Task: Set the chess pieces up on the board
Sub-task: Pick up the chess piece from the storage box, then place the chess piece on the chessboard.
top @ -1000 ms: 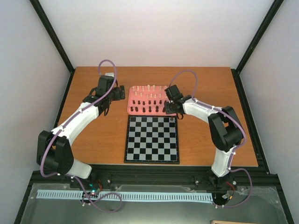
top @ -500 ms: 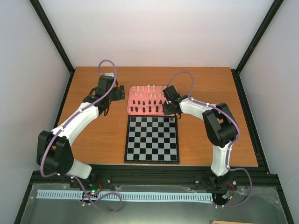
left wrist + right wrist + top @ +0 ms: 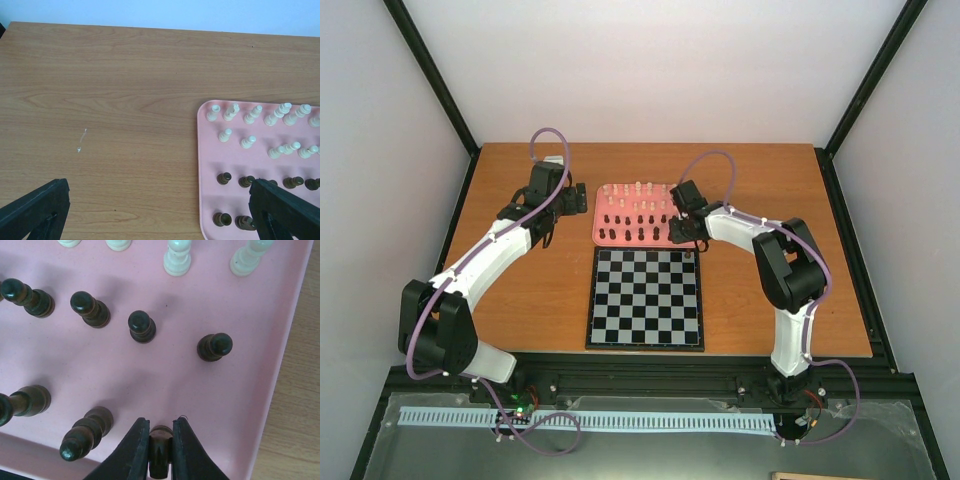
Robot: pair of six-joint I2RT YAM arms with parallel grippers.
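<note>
The black-and-white board (image 3: 645,297) lies in front of the pink tray (image 3: 599,238). One dark piece (image 3: 697,256) stands on the board's far right corner. Cream chess pieces (image 3: 248,142) fill the tray's back rows and dark ones (image 3: 223,178) its front rows. My right gripper (image 3: 161,427) is low over the tray's front right corner, shut on a dark piece (image 3: 161,446) that still stands on the pink floor. In the top view the right gripper (image 3: 682,232) sits at the tray's right end. My left gripper (image 3: 160,210) hangs open over bare wood left of the tray.
Other dark pieces stand close around the held one: a tall one (image 3: 85,432) to its left and a pawn (image 3: 215,346) behind it. The tray's right rim (image 3: 280,365) is a short way to the right. The left gripper's right finger (image 3: 285,212) overlaps the tray's left rows.
The right arm's elbow has swung left and its gripper has edged a little over the tray's right end, with the jaws closing. The left arm has not moved.
</note>
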